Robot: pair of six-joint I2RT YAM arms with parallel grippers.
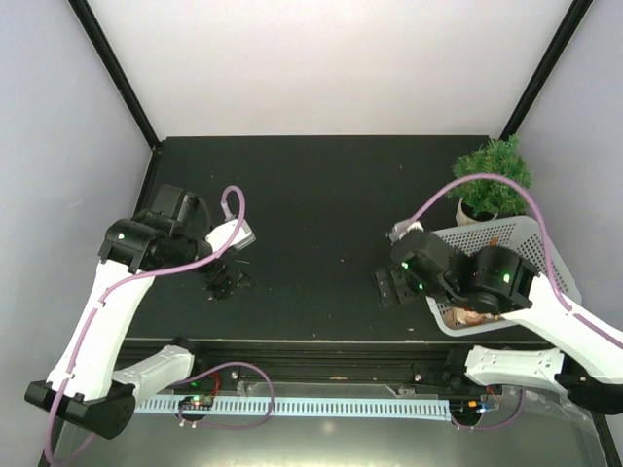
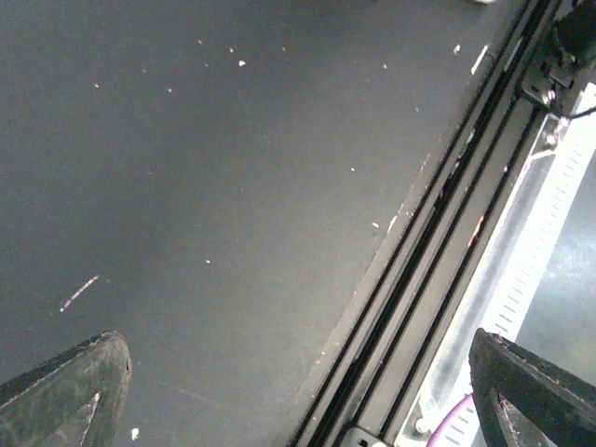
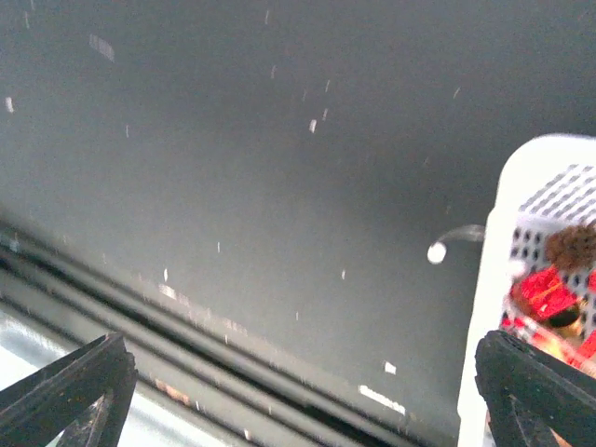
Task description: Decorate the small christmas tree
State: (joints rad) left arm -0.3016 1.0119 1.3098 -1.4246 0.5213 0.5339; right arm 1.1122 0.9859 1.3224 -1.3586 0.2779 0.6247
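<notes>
Left gripper [image 1: 224, 282] hovering open at 8 o'clock, right gripper [image 1: 389, 285] hanging open beside white basket [image 1: 506, 233] at 4 o'clock, small christmas tree [image 1: 492, 175] standing at 2 o'clock

The table [image 1: 321, 195] is matt black and smooth, flecked with pale specks and scuffs. The basket [image 1: 506, 236] is white perforated plastic. The small christmas tree [image 1: 494, 167] has bristly dark-green needles above a smooth white pot [image 1: 477, 212]. Glossy white shells cover the left arm [image 1: 94, 321]
</notes>
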